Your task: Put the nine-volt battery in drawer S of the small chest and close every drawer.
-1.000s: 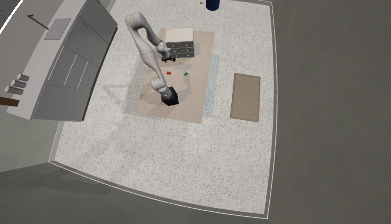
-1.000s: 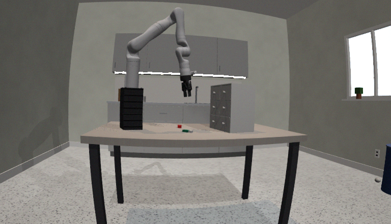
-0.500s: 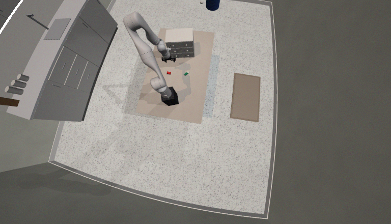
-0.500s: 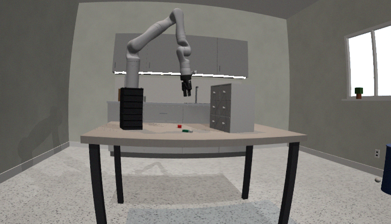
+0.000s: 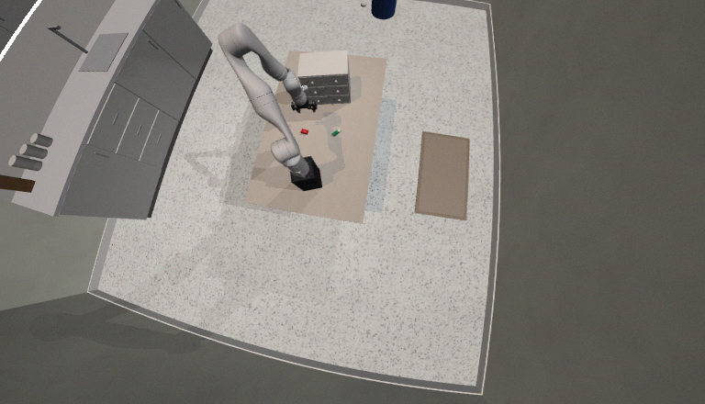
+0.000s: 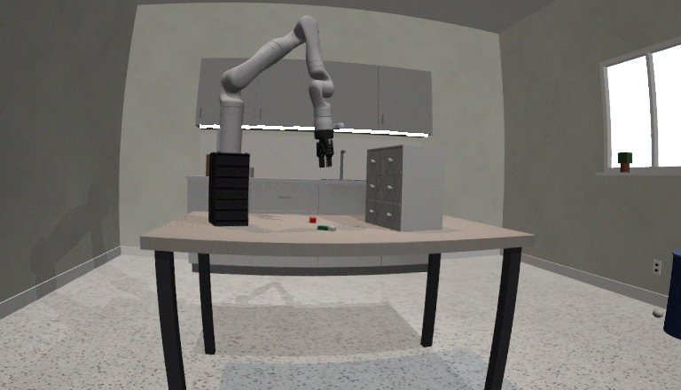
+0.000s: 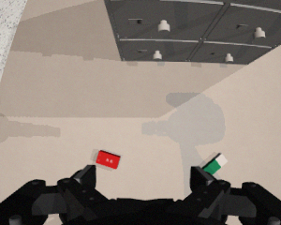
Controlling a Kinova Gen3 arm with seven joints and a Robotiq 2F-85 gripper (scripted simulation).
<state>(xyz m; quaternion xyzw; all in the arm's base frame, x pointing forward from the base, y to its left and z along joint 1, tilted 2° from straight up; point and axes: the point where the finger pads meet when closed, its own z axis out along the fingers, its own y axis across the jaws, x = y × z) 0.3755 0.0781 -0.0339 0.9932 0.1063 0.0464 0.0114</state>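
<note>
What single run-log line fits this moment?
gripper: open, empty, above table | chest: drawers shut | red block, green-white block: on table

The arm (image 6: 261, 59) is raised from a black pedestal (image 6: 229, 185), bent sharply at a high elbow, and turned down again at the wrist. The gripper (image 6: 324, 159) is pointed almost straight down and is held well above the surface. Its fingers are spread to their full width (nothing is gripped between them), both tips being seen in the wrist view.
</note>
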